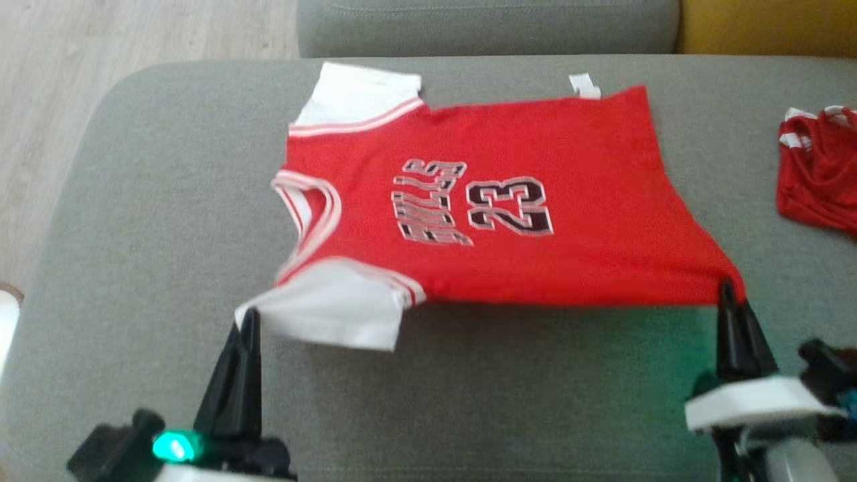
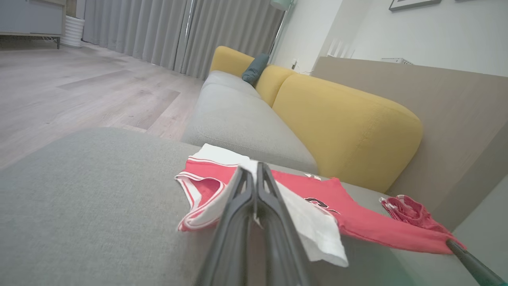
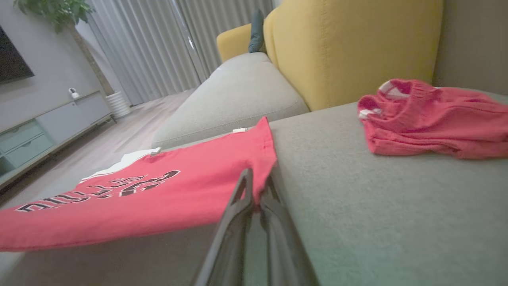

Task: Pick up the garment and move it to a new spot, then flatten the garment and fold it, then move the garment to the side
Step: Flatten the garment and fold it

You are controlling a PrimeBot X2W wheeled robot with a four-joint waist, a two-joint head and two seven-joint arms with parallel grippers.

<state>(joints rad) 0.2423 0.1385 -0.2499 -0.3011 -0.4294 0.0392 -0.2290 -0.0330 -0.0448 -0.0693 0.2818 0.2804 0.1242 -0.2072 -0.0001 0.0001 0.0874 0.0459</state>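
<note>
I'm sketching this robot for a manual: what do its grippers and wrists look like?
Left gripper and right gripper each have two long, black, tapering fingers. A green light glows at the left wrist; a pale housing sits behind the right fingers.

Left pincer (image 1: 249, 320): two long black fingers (image 1: 231, 381), broad at the root and tapering to a point, set on a black block carrying a lit green lamp (image 1: 175, 446). A round black knob (image 1: 146, 423) sits just up and left of the lamp, and the edge of a white casing (image 1: 201, 475) lies directly below it. Right pincer (image 1: 727, 289), far right of the lamp: matching black tapered fingers on a white collar (image 1: 750, 402) above a pale grey forearm (image 1: 800, 462), and farther right still a black fitting (image 1: 827, 365) with a touch of blue.
</note>
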